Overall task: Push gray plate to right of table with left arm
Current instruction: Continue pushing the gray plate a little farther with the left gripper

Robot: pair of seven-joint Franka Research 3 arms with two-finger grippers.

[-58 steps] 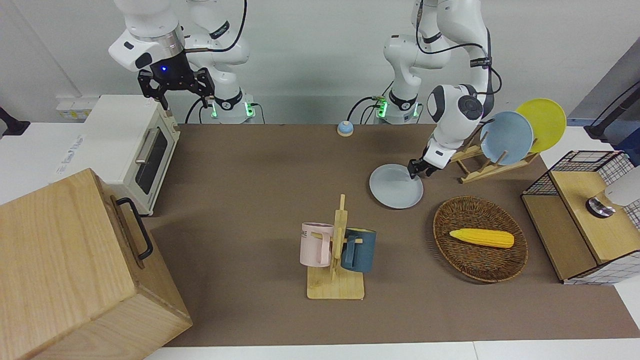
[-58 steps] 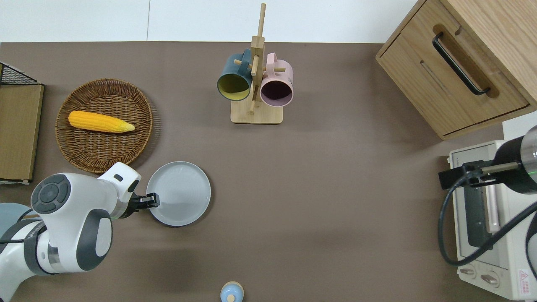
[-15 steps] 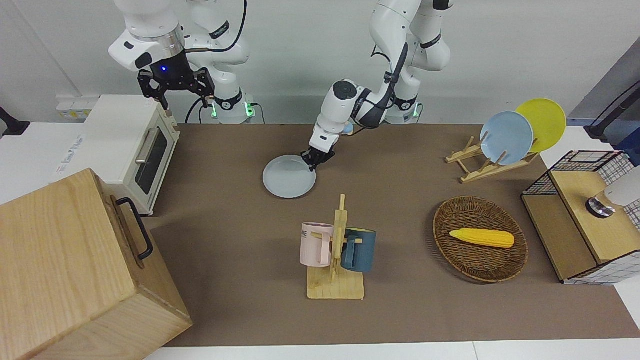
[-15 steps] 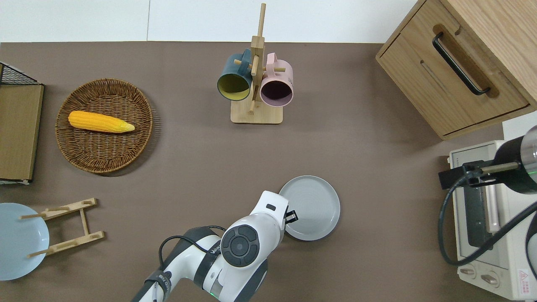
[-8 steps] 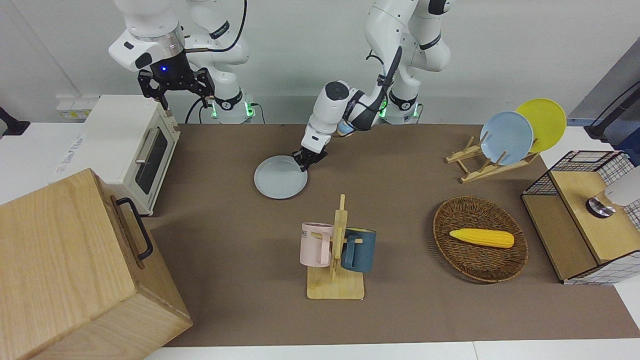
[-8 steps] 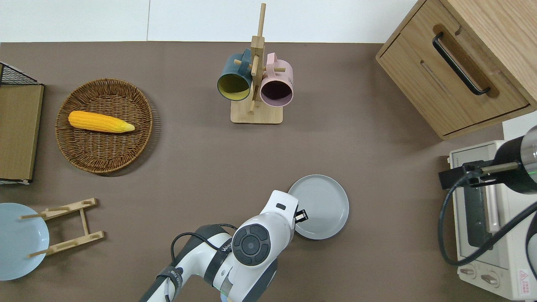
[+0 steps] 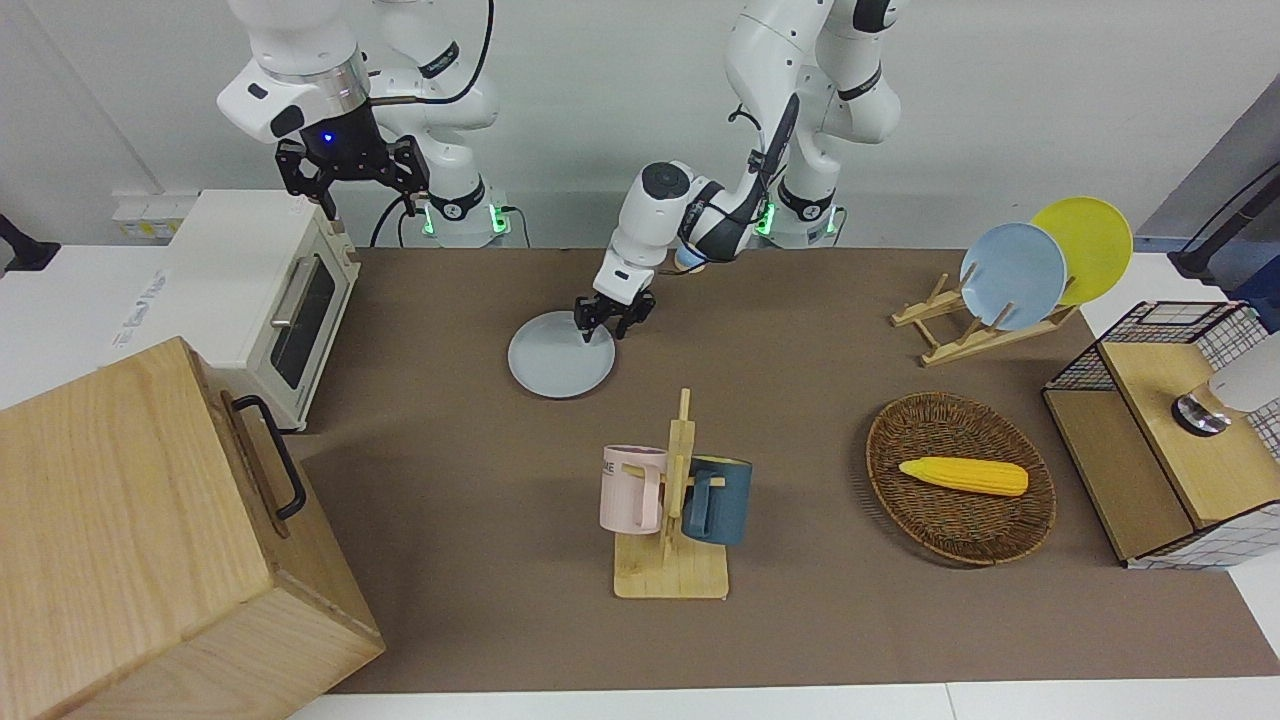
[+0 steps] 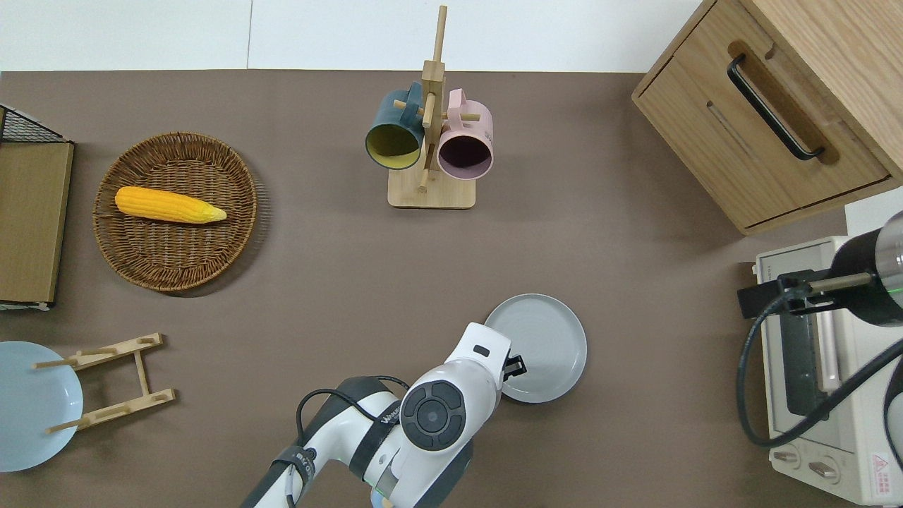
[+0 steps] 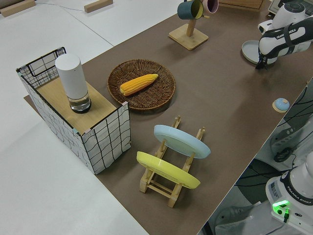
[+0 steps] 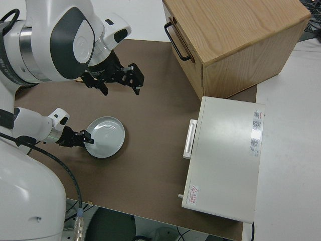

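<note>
The gray plate (image 7: 560,358) lies flat on the brown table (image 7: 450,450), near the middle and a little toward the right arm's end; it also shows in the overhead view (image 8: 547,339) and the right side view (image 10: 106,136). My left gripper (image 7: 603,326) is low over the plate's rim on the part nearest the robots and toward the left arm's end, as the overhead view (image 8: 515,366) shows. Its fingers stand a little apart and hold nothing. My right gripper (image 7: 350,178) is parked, open and empty.
A mug rack (image 7: 672,510) stands farther from the robots than the plate. A toaster oven (image 7: 260,290) and a wooden cabinet (image 7: 150,540) fill the right arm's end. A corn basket (image 7: 960,490) and a plate rack (image 7: 1010,275) are toward the left arm's end.
The left gripper has slid the gray plate from beside the basket across toward the right arm's end. In the last half second the plate stays put and the gripper shifts slightly at its rim.
</note>
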